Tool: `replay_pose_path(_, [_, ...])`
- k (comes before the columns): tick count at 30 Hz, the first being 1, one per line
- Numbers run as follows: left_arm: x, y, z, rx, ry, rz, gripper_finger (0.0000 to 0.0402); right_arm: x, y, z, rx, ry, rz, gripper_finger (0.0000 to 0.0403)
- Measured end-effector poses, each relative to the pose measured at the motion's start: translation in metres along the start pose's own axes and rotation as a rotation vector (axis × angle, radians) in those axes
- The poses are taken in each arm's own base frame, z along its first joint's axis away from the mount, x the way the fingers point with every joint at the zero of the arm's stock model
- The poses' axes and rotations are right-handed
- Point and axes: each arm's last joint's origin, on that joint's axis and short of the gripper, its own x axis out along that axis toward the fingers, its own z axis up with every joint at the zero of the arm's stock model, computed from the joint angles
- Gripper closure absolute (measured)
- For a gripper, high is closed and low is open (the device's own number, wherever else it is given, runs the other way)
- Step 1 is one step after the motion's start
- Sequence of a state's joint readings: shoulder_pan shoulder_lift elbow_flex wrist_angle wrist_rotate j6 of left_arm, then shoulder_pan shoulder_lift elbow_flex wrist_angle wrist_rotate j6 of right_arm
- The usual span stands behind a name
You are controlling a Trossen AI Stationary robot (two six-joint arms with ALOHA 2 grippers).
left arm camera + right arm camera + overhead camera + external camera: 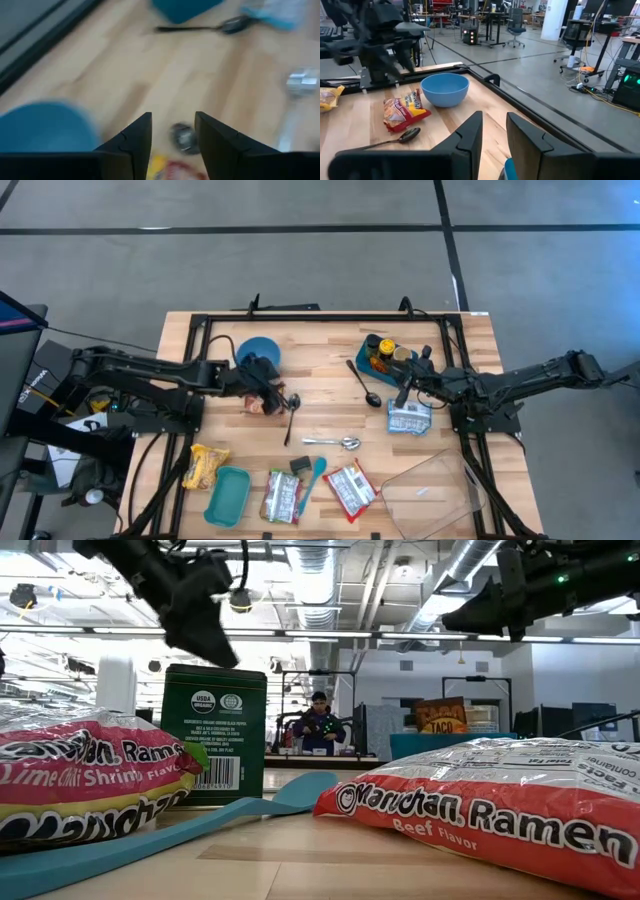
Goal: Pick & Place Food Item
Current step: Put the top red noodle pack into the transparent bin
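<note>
Hovering at the bench's left, the left pincer (262, 383), fingers apart and empty, hangs directly above the red snack packet (262, 404) beside the blue bowl (258, 350); the right pincer (404, 393), seemingly also slightly apart, waits far right.

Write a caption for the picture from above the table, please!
Two robot arms reach in over a wooden table scattered with snack packets, spoons and a blue bowl; the left gripper hovers above a red packet.
</note>
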State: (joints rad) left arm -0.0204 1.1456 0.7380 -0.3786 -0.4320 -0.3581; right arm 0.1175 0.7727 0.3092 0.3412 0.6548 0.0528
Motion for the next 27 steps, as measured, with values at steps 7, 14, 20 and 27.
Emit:
replay_pose_path(7, [-0.004,0.012,-0.011,-0.049,0.046,0.226,0.0259,0.0,0.0,0.0,-0.002,0.003,0.0,0.0321])
replay_pose_path(14, [-0.007,0.019,-0.022,-0.087,0.123,0.32,0.0259,0.0,0.0,-0.001,-0.003,0.006,0.0,0.0321])
replay_pose_path(20, [-0.004,0.024,-0.04,-0.12,0.174,0.372,0.0259,0.0,0.0,-0.001,-0.004,0.009,0.0,0.0321])
replay_pose_path(27, [-0.004,0.033,-0.067,-0.201,0.214,0.362,0.0259,0.0,0.0,-0.002,0.015,0.014,-0.001,0.0321])
